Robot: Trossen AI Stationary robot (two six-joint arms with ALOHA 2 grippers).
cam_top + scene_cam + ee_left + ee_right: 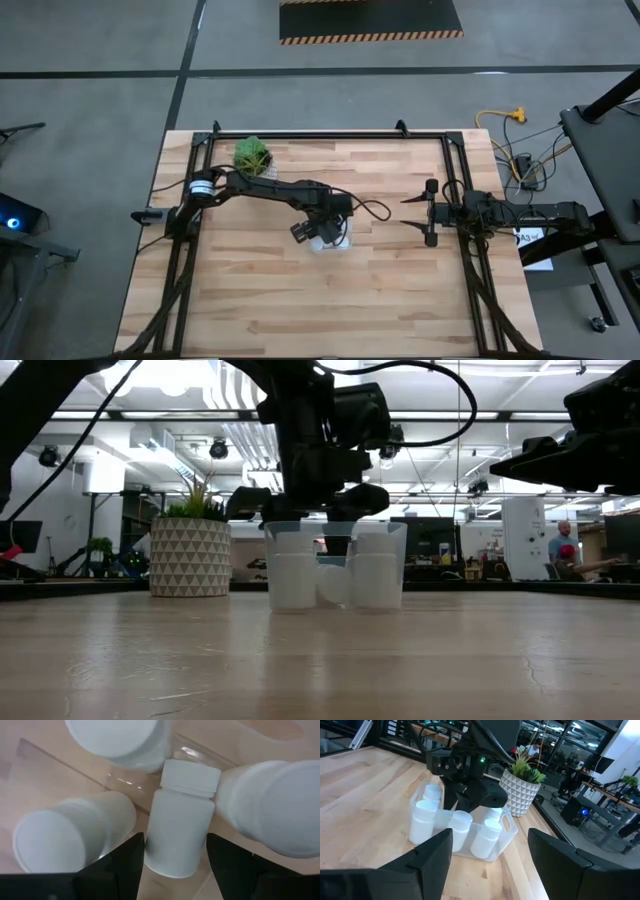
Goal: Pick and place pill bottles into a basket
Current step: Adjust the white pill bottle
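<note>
The clear basket [331, 244] stands at mid-table with several white pill bottles upright in it [422, 822]. My left gripper [325, 232] reaches down into the basket from above. It is part open around one more pill bottle [179, 815], which lies between three upright ones in the left wrist view. In the low view this bottle [335, 586] shows low in the basket, under the dark fingers [338, 545]. My right gripper [405, 211] hangs open and empty to the right of the basket, pointing toward it. My left gripper straddles the pill bottle's body near its base end [170, 862] with its two fingers, one on each side. The fingers come from above, pointing down, and reach across the bottle, which lies on its side. The bottle's cap [191, 775] points sideways in the basket; whether it rests on the floor I cannot tell.
A white patterned pot with a green plant [252, 155] stands at the table's far left, behind the left arm. Bare wooden tabletop lies in front of the basket [330, 300]. A black frame [470, 270] runs along the table's edges.
</note>
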